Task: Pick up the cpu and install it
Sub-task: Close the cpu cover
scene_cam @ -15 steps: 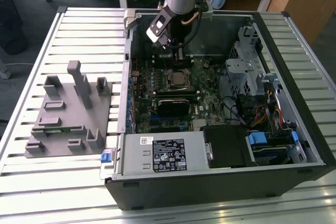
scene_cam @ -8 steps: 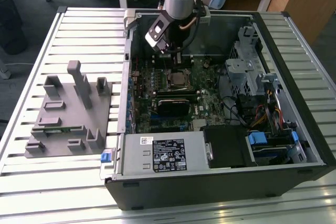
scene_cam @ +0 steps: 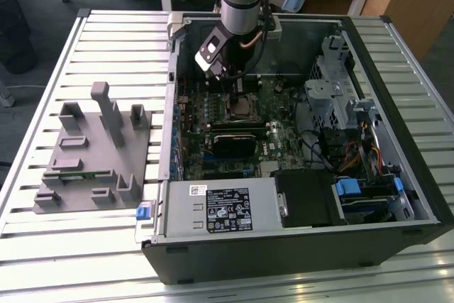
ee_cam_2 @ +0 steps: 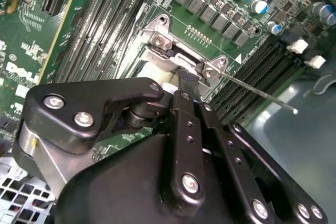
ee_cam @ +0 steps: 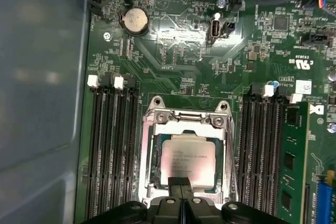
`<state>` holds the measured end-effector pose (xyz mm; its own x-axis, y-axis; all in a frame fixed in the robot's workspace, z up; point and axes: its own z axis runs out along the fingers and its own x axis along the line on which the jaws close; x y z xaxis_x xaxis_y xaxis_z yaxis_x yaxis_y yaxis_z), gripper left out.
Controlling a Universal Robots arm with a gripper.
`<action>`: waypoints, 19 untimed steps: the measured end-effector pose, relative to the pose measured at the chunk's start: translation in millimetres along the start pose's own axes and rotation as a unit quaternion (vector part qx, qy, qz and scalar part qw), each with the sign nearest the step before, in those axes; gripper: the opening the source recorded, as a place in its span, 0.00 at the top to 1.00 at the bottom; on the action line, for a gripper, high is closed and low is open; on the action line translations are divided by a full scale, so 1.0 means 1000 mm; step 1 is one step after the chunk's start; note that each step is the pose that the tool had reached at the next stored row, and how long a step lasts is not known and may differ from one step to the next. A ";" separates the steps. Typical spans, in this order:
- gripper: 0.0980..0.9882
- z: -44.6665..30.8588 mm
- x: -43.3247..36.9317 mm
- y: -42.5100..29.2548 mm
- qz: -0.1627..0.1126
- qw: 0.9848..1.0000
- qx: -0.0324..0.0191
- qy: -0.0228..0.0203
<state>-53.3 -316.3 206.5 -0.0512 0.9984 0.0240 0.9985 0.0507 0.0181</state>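
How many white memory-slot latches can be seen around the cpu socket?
4 white latches in the first wrist view: two end the slot bank on one side of the cpu, two on the other, beside the green memory stick. The fingers could hide others.

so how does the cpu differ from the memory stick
The cpu is square with a silvery top; the memory stick is long, narrow and green with black chips. The cpu lies flat inside the metal socket frame; the memory stick stands on edge to one side of it. Both are on the motherboard.
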 end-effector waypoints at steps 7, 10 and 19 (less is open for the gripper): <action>0.99 0.0050 -0.0002 -0.0003 0.000 1.000 0.000 0.000; 0.99 0.0048 -0.0001 -0.0002 0.000 1.000 0.000 0.000; 0.99 0.0056 -0.0002 0.0003 0.000 1.000 0.000 0.000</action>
<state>-53.0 -316.3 200.9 -0.0510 0.9984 0.0231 0.9986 0.0506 0.0177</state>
